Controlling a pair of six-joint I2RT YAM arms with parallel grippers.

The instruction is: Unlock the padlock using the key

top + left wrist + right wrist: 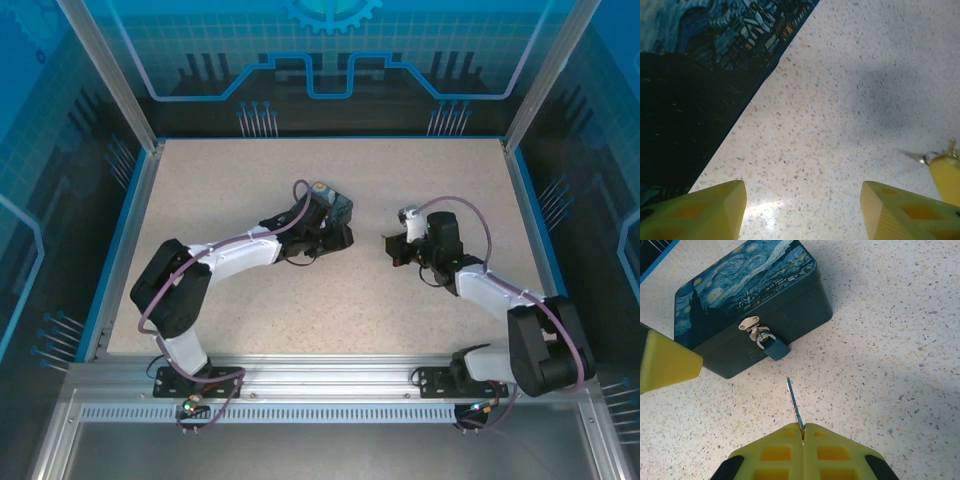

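The small blue padlock (775, 348) hangs by its silvery shackle from the hasp (752, 325) on the front of the starry-night box (747, 285). My right gripper (803, 428) is shut on the key (794, 401). The thin blade points at the padlock and stops a short way below it. My left gripper (802, 202) is open over bare table beside the box (690, 100), with nothing between its fingers (715, 212). One of its yellow fingers (665, 362) shows next to the box's left corner. The key's tip (914, 155) shows at the right of the left wrist view.
The box (335, 207) sits mid-table, with the left gripper (328, 238) at it and the right gripper (397, 248) just to its right. Blue-edged walls and metal posts enclose the speckled table (400, 310).
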